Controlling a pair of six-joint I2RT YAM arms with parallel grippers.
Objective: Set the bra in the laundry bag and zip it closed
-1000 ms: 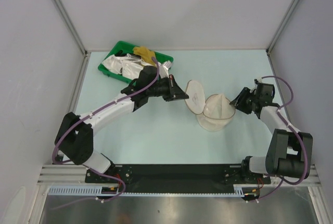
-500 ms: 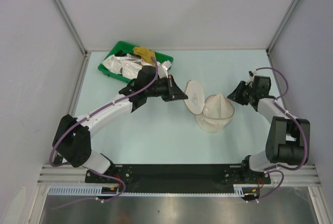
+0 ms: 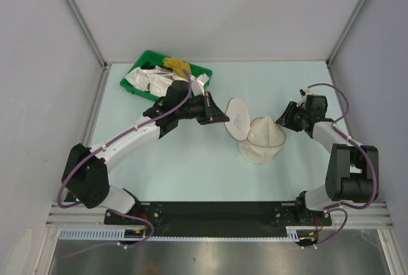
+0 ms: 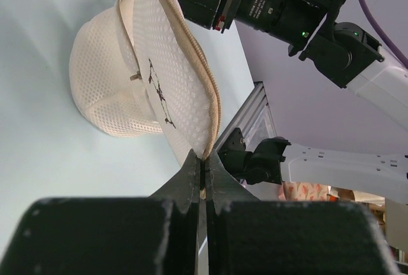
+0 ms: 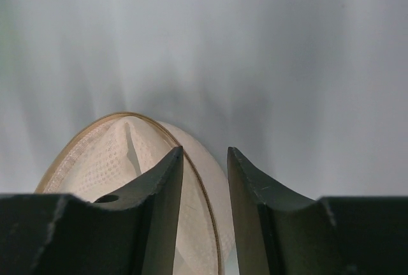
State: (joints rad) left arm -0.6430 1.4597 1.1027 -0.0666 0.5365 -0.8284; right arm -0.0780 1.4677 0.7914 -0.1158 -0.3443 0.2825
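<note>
The laundry bag (image 3: 261, 142) lies mid-table as two beige mesh halves. One half (image 3: 238, 118) stands up on edge with the small dark bra drawing on it (image 4: 156, 90). My left gripper (image 3: 225, 120) is shut on the rim of that raised half, the zip edge pinched at the tips (image 4: 204, 159). My right gripper (image 3: 284, 123) is at the bag's right rim with its jaws apart. The rim (image 5: 191, 179) runs between its fingers (image 5: 164, 182) without being clamped. The mustard bra (image 3: 177, 66) lies in the green tray (image 3: 150, 55) at the back left.
Shiny white bras (image 3: 148, 80) fill the rest of the green tray, just behind my left forearm. Grey walls close in the table on the left, back and right. The right arm (image 4: 280, 10) shows above the bag in the left wrist view.
My right gripper has moved up and left along the bag's right side, and the bag's lower half has shifted slightly. The left gripper keeps its hold on the raised half.
</note>
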